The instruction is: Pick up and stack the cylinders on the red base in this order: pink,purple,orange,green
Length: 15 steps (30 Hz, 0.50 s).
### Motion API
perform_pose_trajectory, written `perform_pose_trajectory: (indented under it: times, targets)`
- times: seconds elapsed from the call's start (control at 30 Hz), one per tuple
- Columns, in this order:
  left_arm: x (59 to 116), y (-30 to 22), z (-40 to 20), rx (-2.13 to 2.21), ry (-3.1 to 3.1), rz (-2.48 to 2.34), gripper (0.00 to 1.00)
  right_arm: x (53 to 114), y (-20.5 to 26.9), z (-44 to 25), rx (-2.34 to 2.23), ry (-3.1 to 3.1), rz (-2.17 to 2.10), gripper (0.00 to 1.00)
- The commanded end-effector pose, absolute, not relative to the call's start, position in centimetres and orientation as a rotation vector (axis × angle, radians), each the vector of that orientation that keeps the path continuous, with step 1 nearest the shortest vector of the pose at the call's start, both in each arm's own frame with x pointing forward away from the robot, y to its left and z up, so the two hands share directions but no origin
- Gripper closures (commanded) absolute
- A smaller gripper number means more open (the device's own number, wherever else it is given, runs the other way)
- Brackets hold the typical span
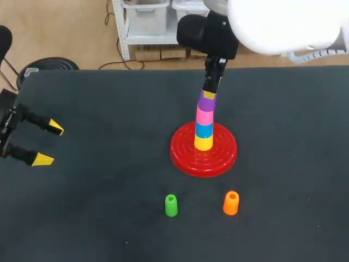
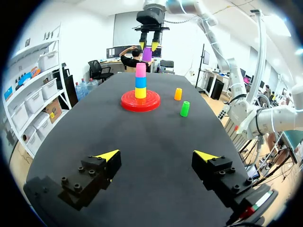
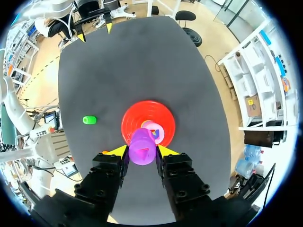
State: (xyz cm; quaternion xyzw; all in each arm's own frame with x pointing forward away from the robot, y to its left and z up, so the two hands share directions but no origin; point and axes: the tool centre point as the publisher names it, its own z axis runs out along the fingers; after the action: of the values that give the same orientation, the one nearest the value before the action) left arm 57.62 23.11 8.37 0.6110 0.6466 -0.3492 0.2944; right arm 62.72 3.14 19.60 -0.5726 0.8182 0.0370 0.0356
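Purple plastic cylinder (image 1: 206,101) is up in the air directly over the round red ribbed plastic base (image 1: 185,155), just above the stack on it. Can't tell if it touches the top piece. Right hand (image 3: 142,150) grips it, yellow-tipped fingers pressed on 2 opposite sides, narrow gap filled by the cyl., arm coming down from beyond the base.

Stack at base centre, bottom to top: yellow cylinder (image 1: 203,143), blue cylinder (image 1: 204,130), pink cylinder (image 1: 204,116), all upright & touching.

Green cylinder (image 1: 171,206) & orange cylinder (image 1: 231,203) stand upright on the dark worktop (image 1: 109,98), on the robot's side of the base. They're apart from each other & clear of the rim, green toward the left arm's side, orange toward the right's.

Left hand (image 1: 50,144) is well off to the base's left at the worktop edge, fingers spread wide, nothing btw them.
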Motion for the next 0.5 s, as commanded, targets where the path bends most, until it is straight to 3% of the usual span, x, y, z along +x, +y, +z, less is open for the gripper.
perform_pose_trajectory:
  times: [0.03, 0.5]
  targets:
    - [57.65, 23.2, 8.26, 1.627, 1.717, -0.93, 0.0, 63.45, 3.42, 19.34, -1.775, 2.527, 0.128, 1.0]
    - [57.65, 23.2, 8.26, 1.627, 1.717, -0.93, 0.0, 64.41, 3.31, 18.68, -1.789, 2.538, 0.146, 1.0]
